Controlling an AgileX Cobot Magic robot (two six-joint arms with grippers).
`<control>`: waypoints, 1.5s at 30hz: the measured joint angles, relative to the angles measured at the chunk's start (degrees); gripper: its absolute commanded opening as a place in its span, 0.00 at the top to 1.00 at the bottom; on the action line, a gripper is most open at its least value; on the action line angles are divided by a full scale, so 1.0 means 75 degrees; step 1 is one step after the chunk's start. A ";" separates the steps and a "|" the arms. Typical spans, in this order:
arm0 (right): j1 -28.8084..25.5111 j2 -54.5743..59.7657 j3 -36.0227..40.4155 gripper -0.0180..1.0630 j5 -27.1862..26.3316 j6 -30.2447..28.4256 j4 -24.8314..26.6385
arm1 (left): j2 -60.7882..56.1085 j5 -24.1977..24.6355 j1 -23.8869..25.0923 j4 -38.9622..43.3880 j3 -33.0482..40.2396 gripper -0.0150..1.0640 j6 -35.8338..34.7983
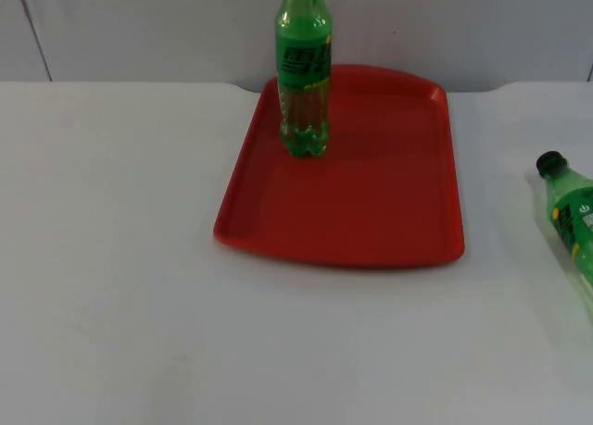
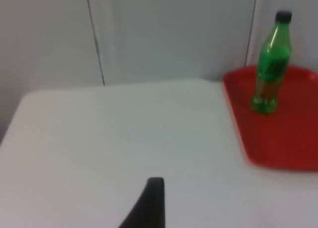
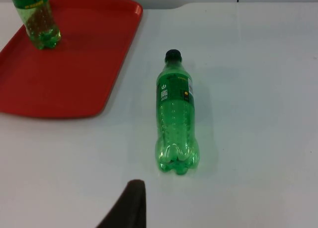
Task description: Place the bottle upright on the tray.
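White table (image 1: 120, 286), grey wall (image 1: 139, 27) along its far edge.

Red tray (image 1: 371, 212) lies flat on the table, its far edge close to the wall, roughly midway between the table's left and right edges. From the left wrist the tray (image 2: 283, 138) sits well off to the side; from the right wrist the tray (image 3: 69, 74) is across a strip of bare table.

Standing bottle (image 1: 304, 73): green plastic, upright on the tray near its far left corner, base resting on the tray floor. Same standing bottle (image 2: 271, 64) shows a black cap and dark label. Its lower half (image 3: 37, 19) is also seen from the right wrist.

Lying bottle (image 1: 573, 217): green, black cap, on its side on the bare table near the right edge, well apart from the tray, cap toward the far edge of the table. From the right wrist the lying bottle (image 3: 176, 116) is seen whole, label up, touching only the table.

Left gripper: one black fingertip (image 2: 149, 203) over bare table near the left edge; cannot tell whether it is released or clenched.

Right gripper: one black fingertip (image 3: 129, 205) just short of the lying bottle's base, not touching it; state cannot be told either.
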 measured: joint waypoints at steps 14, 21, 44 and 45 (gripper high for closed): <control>0.0000 0.0000 0.0000 0.04 0.0000 0.0000 0.0000 | 0.0000 -0.0118 0.0000 -0.0013 0.1404 0.15 0.0000; 0.0000 0.0000 0.0000 0.04 0.0000 0.0000 0.0000 | 0.0000 -0.0132 0.0000 -0.0013 0.1404 0.15 0.0000; 0.0000 0.0000 0.0000 0.04 0.0000 0.0000 0.0000 | 0.0000 -0.0132 0.0000 -0.0013 0.1404 0.15 0.0000; 0.0000 0.0000 0.0000 0.04 0.0000 0.0000 0.0000 | 0.0000 -0.0132 0.0000 -0.0013 0.1404 0.15 0.0000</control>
